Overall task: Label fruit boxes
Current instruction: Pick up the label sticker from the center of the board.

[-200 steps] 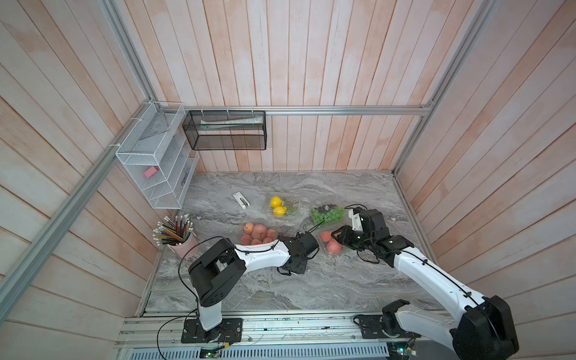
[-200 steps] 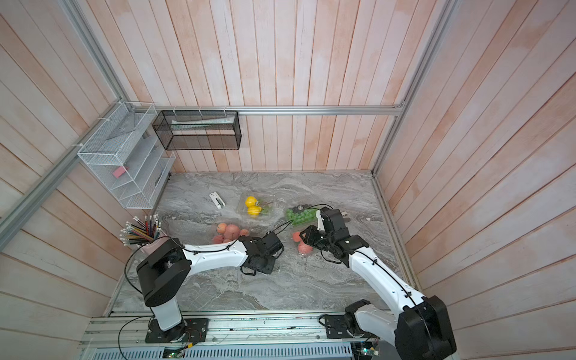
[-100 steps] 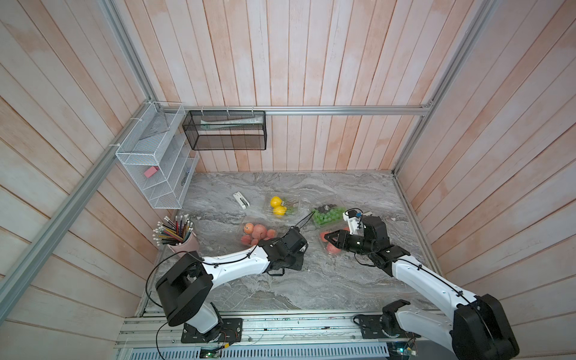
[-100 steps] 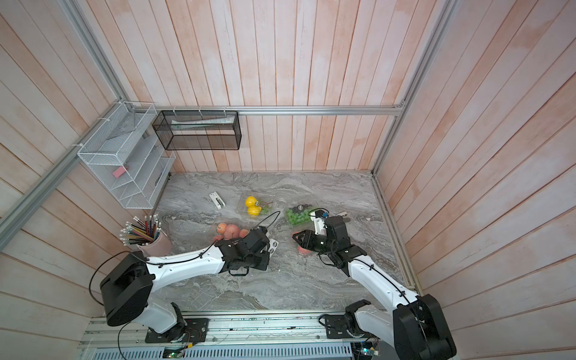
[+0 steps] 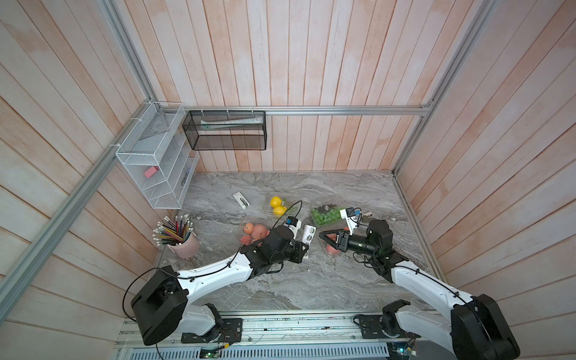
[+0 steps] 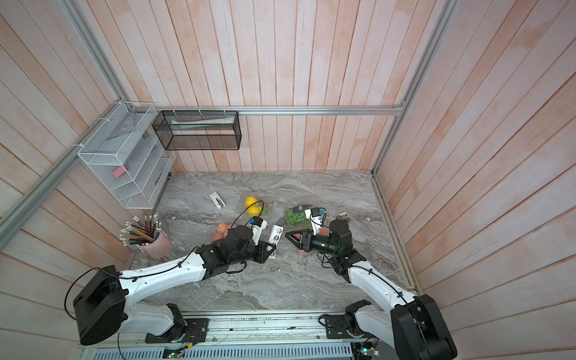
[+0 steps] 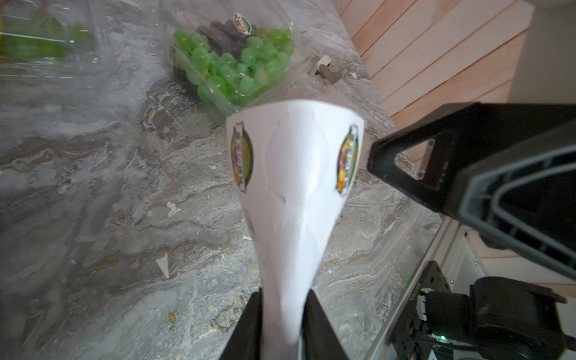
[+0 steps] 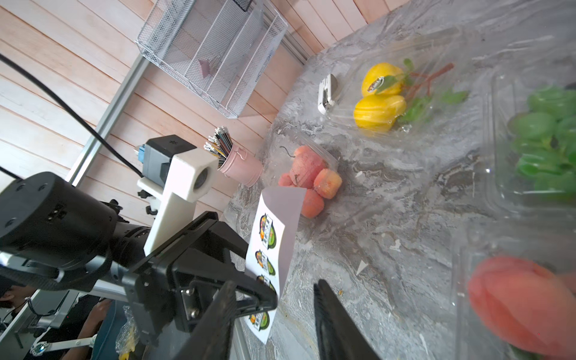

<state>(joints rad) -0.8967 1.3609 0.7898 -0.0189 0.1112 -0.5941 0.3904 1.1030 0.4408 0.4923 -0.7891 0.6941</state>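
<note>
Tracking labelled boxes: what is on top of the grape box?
One round sticker sits on the clear lid of the grape box, over the dark grapes; green grapes show through beside it. Anything beneath that top layer of grapes is covered.

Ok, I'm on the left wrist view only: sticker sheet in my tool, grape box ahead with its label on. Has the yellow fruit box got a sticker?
Observer: Yes. The right wrist view shows a round sticker over one fruit in the yellow fruit box.
Operator: I see one black finger beside the sticker sheet. Is the right tool open?
Observer: Open, yes: the right tool points at the sheet, apart from its edge in both top views.
Operator: What's under it?
Observer: A box of red-orange fruit lies beneath that tool; I can't make out a sticker on it.
</note>
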